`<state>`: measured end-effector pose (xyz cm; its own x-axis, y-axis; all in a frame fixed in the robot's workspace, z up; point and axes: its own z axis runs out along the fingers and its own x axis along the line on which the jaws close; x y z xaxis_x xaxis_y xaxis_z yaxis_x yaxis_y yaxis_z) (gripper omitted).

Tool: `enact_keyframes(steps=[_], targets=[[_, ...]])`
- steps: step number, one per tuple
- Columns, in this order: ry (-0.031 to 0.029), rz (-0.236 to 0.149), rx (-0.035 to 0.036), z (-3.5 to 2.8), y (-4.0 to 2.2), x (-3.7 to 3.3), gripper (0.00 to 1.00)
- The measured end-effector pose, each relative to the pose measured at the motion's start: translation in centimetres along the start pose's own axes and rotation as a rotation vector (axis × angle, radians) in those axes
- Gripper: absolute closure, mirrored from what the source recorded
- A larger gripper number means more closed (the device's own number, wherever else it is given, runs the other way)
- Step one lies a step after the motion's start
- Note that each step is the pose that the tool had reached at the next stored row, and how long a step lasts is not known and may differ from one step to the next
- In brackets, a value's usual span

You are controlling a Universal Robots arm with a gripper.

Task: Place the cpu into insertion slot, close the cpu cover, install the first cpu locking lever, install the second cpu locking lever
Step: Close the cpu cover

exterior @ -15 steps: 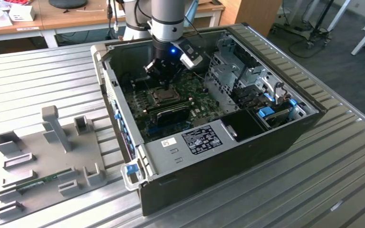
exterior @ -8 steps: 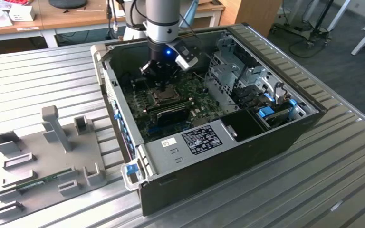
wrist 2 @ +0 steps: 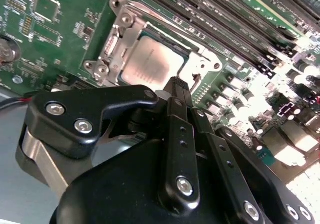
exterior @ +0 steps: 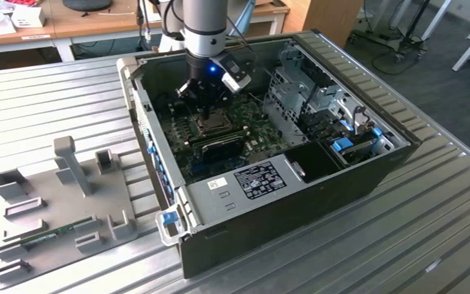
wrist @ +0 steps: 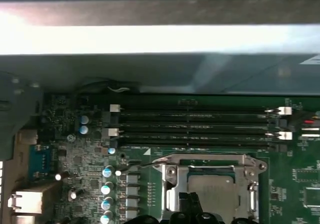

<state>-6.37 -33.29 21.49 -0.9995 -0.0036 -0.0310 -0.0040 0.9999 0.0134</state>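
**Down in the case, at the socket's edge**

Reaches straight down into the open computer case [exterior: 366, 171], gripper [exterior: 208, 115] low over the insertion slot [exterior: 217, 128] on the green board [exterior: 256, 113]. In the second wrist view, shows the gripper [wrist 2: 178, 86] pinched narrow, fingers drawn together with nothing seen between them, tip right at one edge of the cpu cover [wrist 2: 117, 38]; touching or not, cannot tell. Has the cpu [wrist 2: 150, 63] lying flat in the slot, framed by the cover's window, the cover down around it. Same in the first wrist view: cpu [wrist: 212, 194] inside the cpu cover [wrist: 172, 176], with long memory slots [wrist: 200, 116] running parallel just beyond one edge. Little room sideways: case wall [exterior: 147, 131] toward the exterior view's left, drive cage [exterior: 300, 92] toward its right. Open upward. Outside on the slatted table [exterior: 47, 92], well apart, a grey fixture plate [exterior: 63, 202].
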Motion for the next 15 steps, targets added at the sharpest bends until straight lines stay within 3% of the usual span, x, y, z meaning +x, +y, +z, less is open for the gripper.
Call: enact_keyframes(steps=[6, 15], targets=[[-0.0001, 0.000, 0.0012, 0.22, -0.06, 0.59, 0.90], [0.0000, 0.000, 0.0013, 0.42, -0.06, 0.81, 0.90]])
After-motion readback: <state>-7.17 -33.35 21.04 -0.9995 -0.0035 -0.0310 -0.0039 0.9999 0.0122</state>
